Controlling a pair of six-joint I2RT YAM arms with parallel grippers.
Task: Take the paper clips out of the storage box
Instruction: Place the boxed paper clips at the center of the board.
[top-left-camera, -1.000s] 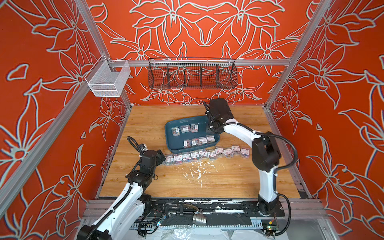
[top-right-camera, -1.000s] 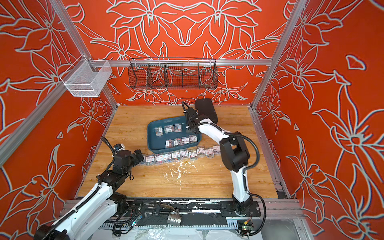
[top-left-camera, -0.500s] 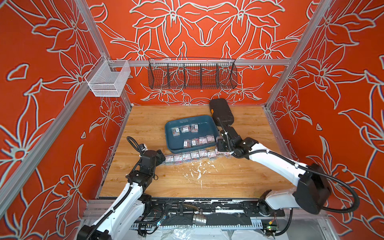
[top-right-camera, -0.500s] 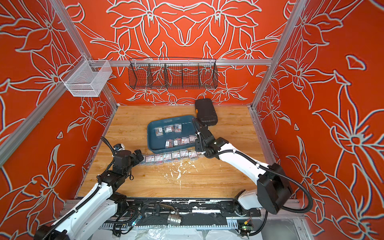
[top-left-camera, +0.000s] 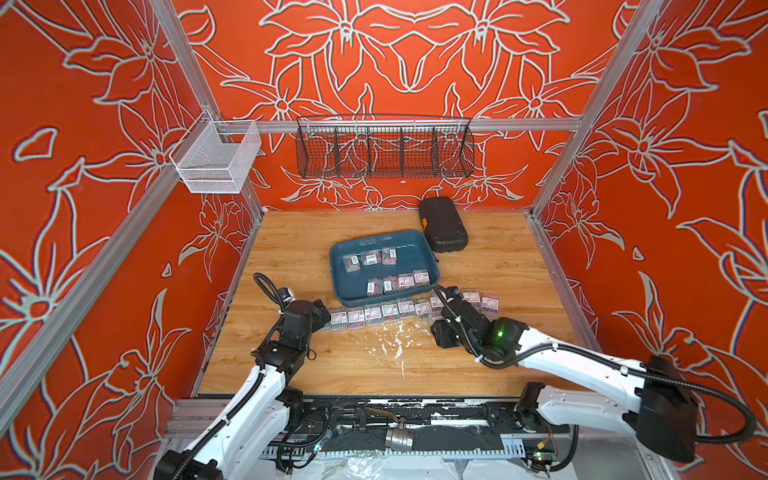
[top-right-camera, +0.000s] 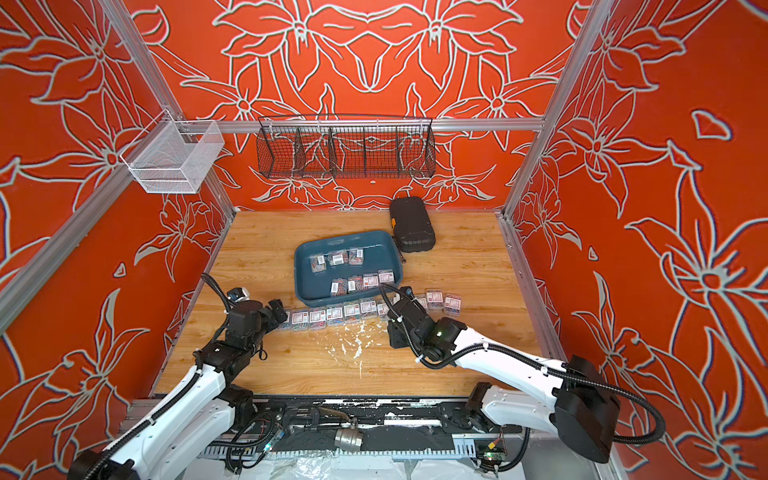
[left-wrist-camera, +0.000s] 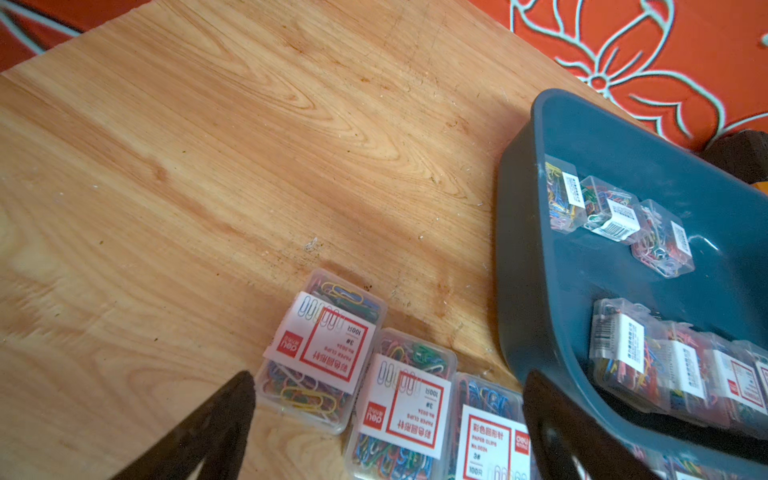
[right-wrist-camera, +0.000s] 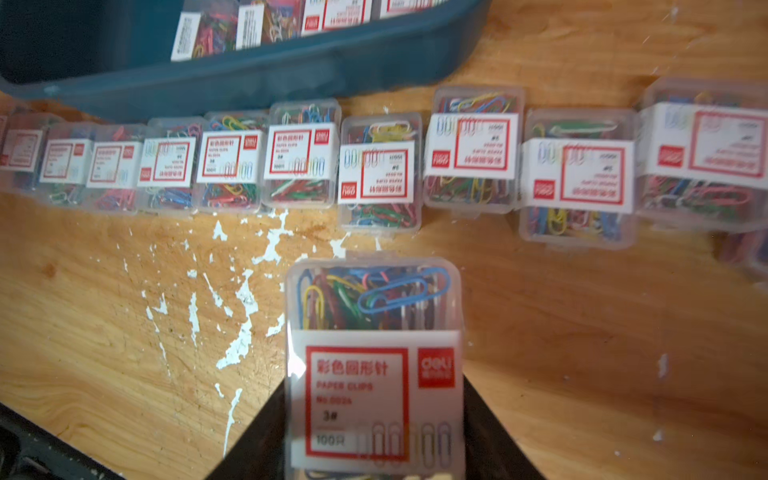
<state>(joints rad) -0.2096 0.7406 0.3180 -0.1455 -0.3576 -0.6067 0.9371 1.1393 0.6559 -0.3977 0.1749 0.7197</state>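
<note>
Left end effector wide agape.

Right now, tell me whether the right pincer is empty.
No, the right pincer clamps a clear plastic box of multicoloured paper clips with a white-and-red label.

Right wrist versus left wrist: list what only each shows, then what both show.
Only right wrist: a paper clip box clamped in the right gripper; white chipped patches on the table. Only left wrist: the open left gripper; three boxes grouped in the storage box; orange wall. Both: the storage box and the row of paper clip boxes beside it.
</note>
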